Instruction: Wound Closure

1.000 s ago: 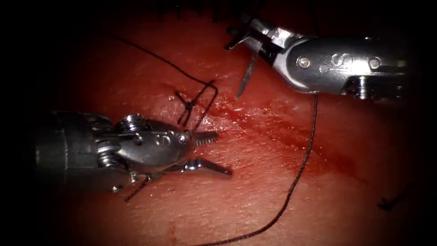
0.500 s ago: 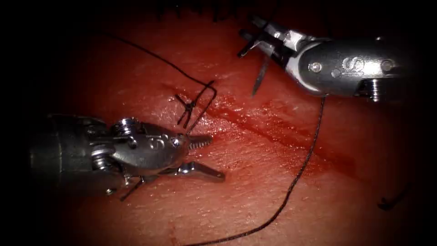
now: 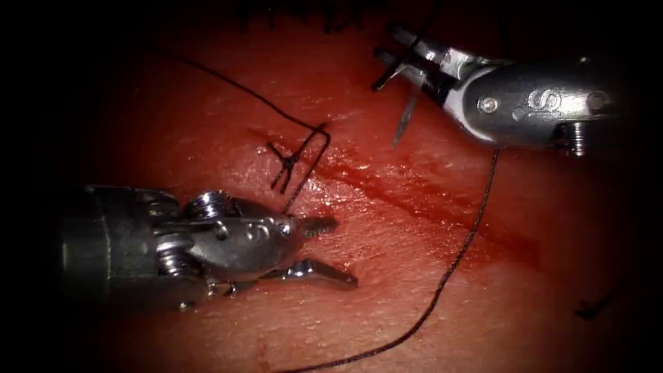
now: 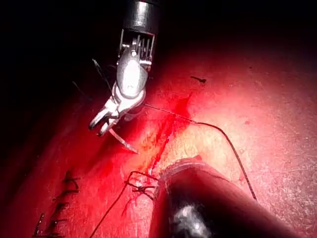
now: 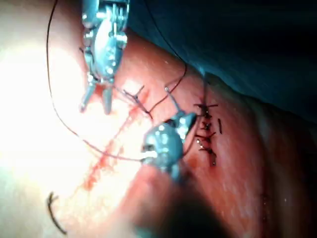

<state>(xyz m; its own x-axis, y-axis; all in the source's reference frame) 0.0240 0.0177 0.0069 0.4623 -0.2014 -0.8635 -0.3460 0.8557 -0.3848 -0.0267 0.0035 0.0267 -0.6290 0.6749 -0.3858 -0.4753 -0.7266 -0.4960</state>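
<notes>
My right tool [image 3: 392,63] hovers over the far end of the cut [image 3: 414,190], jaws shut on the curved needle [image 3: 406,114]. It grips the needle away from the tip. The tip points down at the tissue [image 3: 387,304] and is clear of it; the left wrist view shows the same needle [image 4: 124,143]. Thread [image 3: 456,259] trails from that tool across the cut toward the near edge. A knotted stitch [image 3: 290,162] with short ends sits at the cut's left end. Just below it, left of the cut, my left tool [image 3: 345,253] lies low with jaws open, holding nothing.
A row of finished stitches [image 3: 304,14] lies at the far edge and also appears as stitches [image 4: 62,198] in the left wrist view. A thread tail [image 3: 228,83] runs up-left from the knot. A cut end of thread [image 3: 594,307] lies at the right. Red fluid wets the cut.
My right tool has carried the needle to the right, a little farther from the knot. My left tool drew back slightly, then came forward and lower, its jaws open throughout.
</notes>
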